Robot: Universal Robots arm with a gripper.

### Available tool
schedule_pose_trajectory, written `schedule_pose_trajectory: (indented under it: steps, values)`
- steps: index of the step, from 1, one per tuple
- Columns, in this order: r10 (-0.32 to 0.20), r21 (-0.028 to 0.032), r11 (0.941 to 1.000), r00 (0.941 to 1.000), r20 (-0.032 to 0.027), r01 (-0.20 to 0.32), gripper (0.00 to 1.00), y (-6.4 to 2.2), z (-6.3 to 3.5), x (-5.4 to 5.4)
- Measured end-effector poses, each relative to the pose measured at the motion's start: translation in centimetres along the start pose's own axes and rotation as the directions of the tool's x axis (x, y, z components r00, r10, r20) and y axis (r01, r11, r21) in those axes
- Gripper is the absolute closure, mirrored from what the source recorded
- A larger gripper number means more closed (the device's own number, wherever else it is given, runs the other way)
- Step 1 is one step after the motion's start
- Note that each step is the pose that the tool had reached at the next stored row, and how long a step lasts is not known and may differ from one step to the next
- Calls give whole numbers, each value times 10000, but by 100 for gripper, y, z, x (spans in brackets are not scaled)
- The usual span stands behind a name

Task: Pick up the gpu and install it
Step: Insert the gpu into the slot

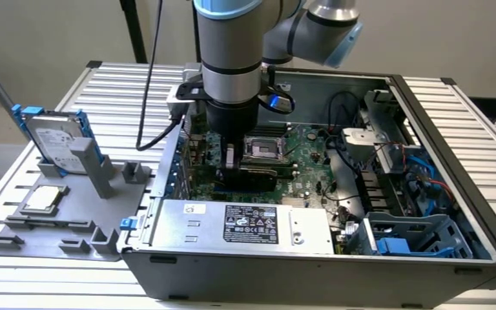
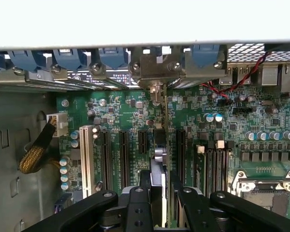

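Jaws clamped on upright gpu

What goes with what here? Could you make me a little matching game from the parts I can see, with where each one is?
Things:
1. gpu
2. hard drive
3. CPU chip
4. power supply

Places:
A. standing upright in the grey holder, outside the case
B. lying flat on the grey holder, outside the case
C. inside the case along its near edge, with a black label
D. edge-on in the claw, over the green board's slots

Pairs: 1-D, 2-A, 3-B, 4-C
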State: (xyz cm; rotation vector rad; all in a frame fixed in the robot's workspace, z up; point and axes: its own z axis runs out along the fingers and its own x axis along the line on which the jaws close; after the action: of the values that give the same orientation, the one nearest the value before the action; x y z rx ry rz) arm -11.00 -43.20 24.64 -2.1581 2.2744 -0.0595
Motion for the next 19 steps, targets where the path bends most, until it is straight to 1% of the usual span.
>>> schedule_pose_trajectory:
  steps: [5,6,7,8,9,12,15,19]
  values:
    - [0,1,10000,10000,3,0,73,1,8,-2]
    - [6,-3,10000,10000,15,-6,72,4,11,-3]
    - [9,5,10000,10000,24,-9,72,4,15,-5]
    - [8,8,10000,10000,19,-8,72,3,15,-4]
    - [4,5,10000,10000,10,-4,66,2,11,-3]
    - [2,1,10000,10000,5,-2,66,1,-15,-1]
    - [2,1,10000,10000,5,-2,66,-2,-102,1]
    - [2,-1,10000,10000,3,-2,66,-8,-284,5]
